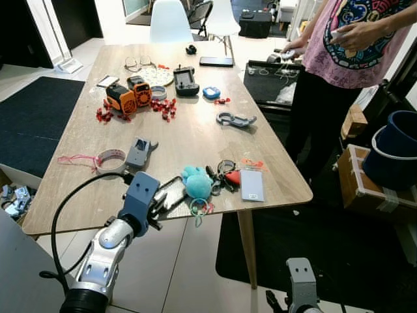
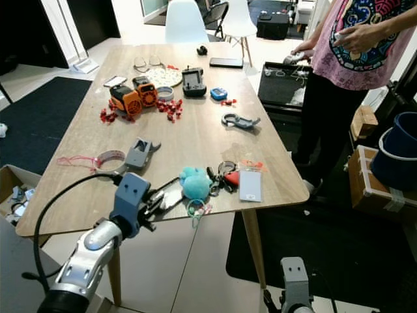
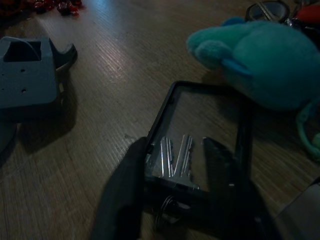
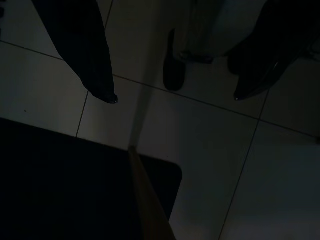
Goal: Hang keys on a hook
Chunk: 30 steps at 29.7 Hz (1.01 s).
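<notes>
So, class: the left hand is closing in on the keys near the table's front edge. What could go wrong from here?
1. The keys lie on a black-framed case; the left hand, fingers apart around them, might pinch the frame instead.
2. The case sits near the table edge, so a nudge could slide it off.
3. The teal plush toy lies close beside and could get dragged along.

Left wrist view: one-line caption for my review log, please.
Left gripper open around two silver keys on a black-framed case, beside a teal plush toy.

A teal plush toy [image 1: 195, 183] lies near the table [image 1: 189, 140] edge beside a card [image 1: 252, 184].
</notes>
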### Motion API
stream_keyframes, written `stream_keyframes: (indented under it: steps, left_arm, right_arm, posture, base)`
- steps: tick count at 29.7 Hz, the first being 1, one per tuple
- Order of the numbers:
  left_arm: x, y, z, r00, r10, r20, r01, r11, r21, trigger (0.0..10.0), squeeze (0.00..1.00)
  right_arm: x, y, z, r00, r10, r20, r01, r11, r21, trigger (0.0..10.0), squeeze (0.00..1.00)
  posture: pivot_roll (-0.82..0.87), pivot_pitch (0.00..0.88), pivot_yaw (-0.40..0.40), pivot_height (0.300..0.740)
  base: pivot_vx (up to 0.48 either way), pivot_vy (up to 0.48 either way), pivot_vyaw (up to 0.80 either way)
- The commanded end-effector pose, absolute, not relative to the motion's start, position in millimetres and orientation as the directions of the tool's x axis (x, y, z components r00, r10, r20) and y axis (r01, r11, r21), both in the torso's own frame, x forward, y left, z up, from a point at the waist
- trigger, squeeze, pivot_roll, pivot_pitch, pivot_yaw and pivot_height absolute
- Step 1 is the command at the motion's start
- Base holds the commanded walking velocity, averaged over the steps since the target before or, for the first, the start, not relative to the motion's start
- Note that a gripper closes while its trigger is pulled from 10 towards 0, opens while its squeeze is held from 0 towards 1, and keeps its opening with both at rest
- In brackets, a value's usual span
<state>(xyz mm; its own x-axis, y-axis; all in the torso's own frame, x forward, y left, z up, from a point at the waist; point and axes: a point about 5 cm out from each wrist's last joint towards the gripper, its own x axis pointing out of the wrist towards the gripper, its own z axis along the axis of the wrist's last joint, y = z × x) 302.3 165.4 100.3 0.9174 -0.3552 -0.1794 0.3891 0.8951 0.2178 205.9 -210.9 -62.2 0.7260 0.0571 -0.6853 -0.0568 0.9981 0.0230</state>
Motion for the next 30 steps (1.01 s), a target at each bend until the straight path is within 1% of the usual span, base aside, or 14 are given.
stream_keyframes:
  steps: [1, 7, 9, 11, 13, 15, 17, 19, 21, 25, 30]
  left_arm:
    - [302, 177, 96, 0.92, -0.335, -0.203, 0.378, 0.895, 0.238, 10.0, 0.01]
    - [303, 183, 94, 0.915, -0.343, -0.213, 0.389, 0.891, 0.236, 10.0, 0.0]
    - [303, 185, 94, 0.903, -0.373, -0.213, 0.416, 0.883, 0.218, 10.0, 0.0]
    - [303, 185, 94, 0.903, -0.373, -0.213, 0.416, 0.883, 0.218, 10.0, 0.0]
    - [303, 185, 96, 0.894, -0.402, -0.2, 0.437, 0.88, 0.186, 10.0, 0.0]
    - [300, 184, 100, 0.871, -0.463, -0.164, 0.484, 0.866, 0.123, 10.0, 0.0]
    - [300, 184, 100, 0.871, -0.463, -0.164, 0.484, 0.866, 0.123, 10.0, 0.0]
    - [296, 183, 104, 0.846, -0.516, -0.136, 0.528, 0.845, 0.08, 10.0, 0.0]
    - [292, 183, 105, 0.832, -0.541, -0.124, 0.55, 0.833, 0.062, 10.0, 0.0]
    - [292, 183, 104, 0.83, -0.545, -0.122, 0.554, 0.83, 0.059, 10.0, 0.0]
    - [291, 188, 96, 0.855, -0.5, -0.137, 0.514, 0.853, 0.095, 10.0, 0.0]
  right_arm:
    - [201, -214, -65, 0.712, 0.044, -0.701, -0.039, 0.999, 0.023, 10.0, 0.0]
    - [199, -214, -66, 0.711, 0.044, -0.702, -0.038, 0.999, 0.024, 10.0, 0.0]
    - [199, -214, -66, 0.709, 0.044, -0.704, -0.038, 0.999, 0.024, 10.0, 0.0]
    - [199, -214, -66, 0.709, 0.044, -0.704, -0.038, 0.999, 0.024, 10.0, 0.0]
    - [199, -214, -66, 0.709, 0.044, -0.704, -0.037, 0.999, 0.024, 10.0, 0.0]
    - [199, -214, -66, 0.71, 0.042, -0.703, -0.034, 0.999, 0.025, 10.0, 0.0]
    - [199, -214, -66, 0.71, 0.042, -0.703, -0.034, 0.999, 0.025, 10.0, 0.0]
    - [198, -214, -66, 0.71, 0.04, -0.703, -0.032, 0.999, 0.025, 10.0, 0.0]
    - [198, -215, -66, 0.709, 0.04, -0.704, -0.032, 0.999, 0.024, 10.0, 0.0]
    - [198, -215, -66, 0.709, 0.04, -0.704, -0.032, 0.999, 0.024, 10.0, 0.0]
    - [197, -215, -67, 0.707, 0.042, -0.706, -0.036, 0.999, 0.023, 10.0, 0.0]
  posture:
    - [0.03, 0.1, -0.007, 0.74]
    - [0.03, 0.101, -0.006, 0.74]
    - [0.03, 0.101, -0.007, 0.74]
    - [0.03, 0.101, -0.007, 0.74]
    - [0.03, 0.102, -0.006, 0.74]
    - [0.03, 0.1, -0.004, 0.74]
    - [0.03, 0.1, -0.004, 0.74]
    - [0.03, 0.099, -0.005, 0.74]
    - [0.03, 0.099, -0.007, 0.74]
    - [0.03, 0.099, -0.007, 0.74]
    - [0.03, 0.1, -0.011, 0.74]
  base:
    - [0.0, 0.0, 0.0]
    - [0.0, 0.0, 0.0]
    - [0.0, 0.0, 0.0]
    - [0.0, 0.0, 0.0]
    - [0.0, 0.0, 0.0]
    - [0.0, 0.0, 0.0]
    - [0.0, 0.0, 0.0]
    - [0.0, 0.0, 0.0]
    - [0.0, 0.0, 0.0]
    - [0.0, 0.0, 0.0]
    - [0.0, 0.0, 0.0]
